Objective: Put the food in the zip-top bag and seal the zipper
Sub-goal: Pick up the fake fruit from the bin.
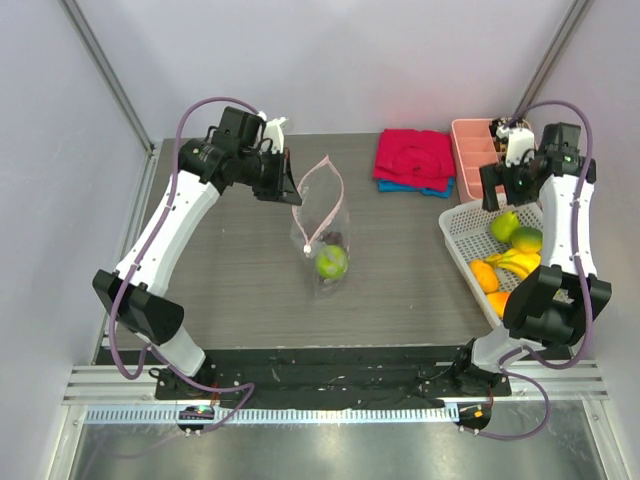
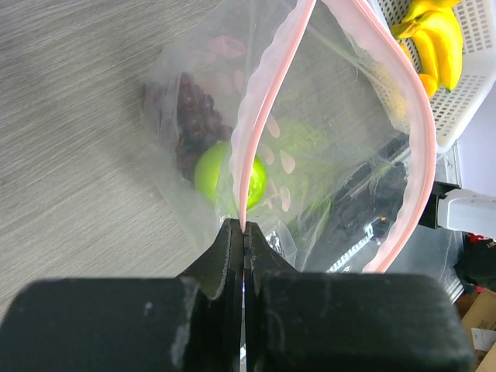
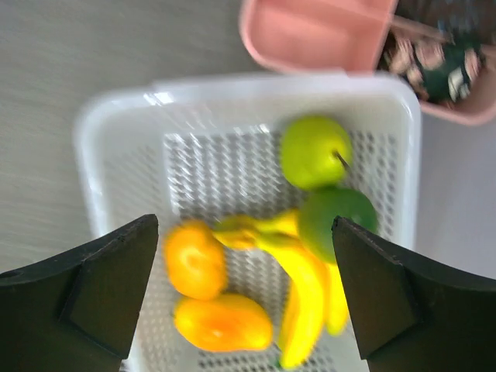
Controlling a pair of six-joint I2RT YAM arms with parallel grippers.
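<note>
The clear zip-top bag [image 1: 323, 243] hangs at the table's middle, its mouth open. My left gripper [image 1: 288, 190] is shut on the middle of one side of the pink zipper [image 1: 325, 180] and holds the bag up. The left wrist view shows the jaws [image 2: 245, 229] pinching the zipper strip [image 2: 260, 116]. A green fruit [image 2: 229, 174] and the purple grapes [image 2: 194, 116] lie inside the bag. My right gripper [image 3: 246, 263] is open and empty above the white mesh basket [image 3: 116, 108]. The basket holds two green fruits [image 3: 314, 151], bananas [image 3: 302, 287] and two orange fruits [image 3: 194, 260].
The basket [image 1: 452, 232] stands at the right edge of the table. A pink tray [image 1: 468, 150] stands behind it. A folded red cloth [image 1: 413, 158] lies on a blue one at the back. The table's front edge carries a black strip.
</note>
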